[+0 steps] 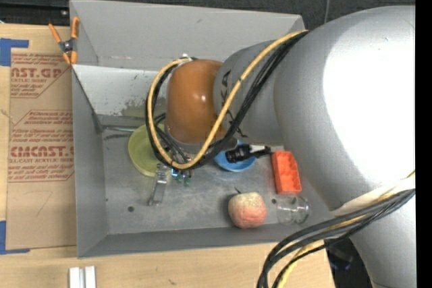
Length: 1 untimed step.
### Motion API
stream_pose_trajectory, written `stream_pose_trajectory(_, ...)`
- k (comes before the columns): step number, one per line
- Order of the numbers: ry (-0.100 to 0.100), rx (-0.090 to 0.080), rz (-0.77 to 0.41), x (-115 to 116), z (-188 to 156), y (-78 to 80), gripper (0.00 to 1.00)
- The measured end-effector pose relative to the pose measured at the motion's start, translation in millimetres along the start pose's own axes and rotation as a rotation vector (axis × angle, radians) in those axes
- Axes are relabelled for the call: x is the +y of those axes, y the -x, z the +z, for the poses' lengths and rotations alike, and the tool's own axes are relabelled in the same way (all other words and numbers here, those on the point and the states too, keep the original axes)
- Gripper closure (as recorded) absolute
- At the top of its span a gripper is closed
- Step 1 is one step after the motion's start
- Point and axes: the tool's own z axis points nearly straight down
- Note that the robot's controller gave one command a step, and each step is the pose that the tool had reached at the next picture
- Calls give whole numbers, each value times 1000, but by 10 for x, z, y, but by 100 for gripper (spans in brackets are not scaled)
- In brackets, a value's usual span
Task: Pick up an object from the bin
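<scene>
Nearest cam was the big silver arm body (358,111), coming in from 3 o'clock & covering much of the grey metal bin (89,158). Its glossy orange-brown wrist cover (192,101) sat over bin centre, w/ yellow & black cables (156,104) looped round it. Below that, the gripper (160,184) reached down toward the bin floor, approx 8 o'clock from centre. How wide it stood couldn't be told, as wrist & cables hid too much. Nothing was visible in its grasp.

Closest obj to the tip was a flat yellow-green round disc (142,148), lying at 9 o'clock on the floor. The tip was just beside the disc's 5 o'clock edge; whether they touched, couldn't tell. A blue round cap-like thing (233,161) lay near centre, partly under the arm. An orange-red plastic block (285,170) lay at 3 o'clock. A pink-yellow peach-like round fruit (248,209) sat at 5 o'clock, w/ a small clear plastic cup (291,210) just beside it on its 3 o'clock side.

Progress, as a judgement: early-to-mid. The arm was down in the bin, so the approach looked done, but no obj was seen gripped or off the floor. Left to do: close on one thing (prob. the disc, given nearness, though not certain) & lift it clear of the bin walls. A flat disc on a flat floor could be awkward to pinch, so an edge grab was likely needed.
</scene>
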Motion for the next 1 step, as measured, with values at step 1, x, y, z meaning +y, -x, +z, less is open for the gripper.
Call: stream_pose_trajectory(1, 2, -2, 33, -4, 145, 40, 0)
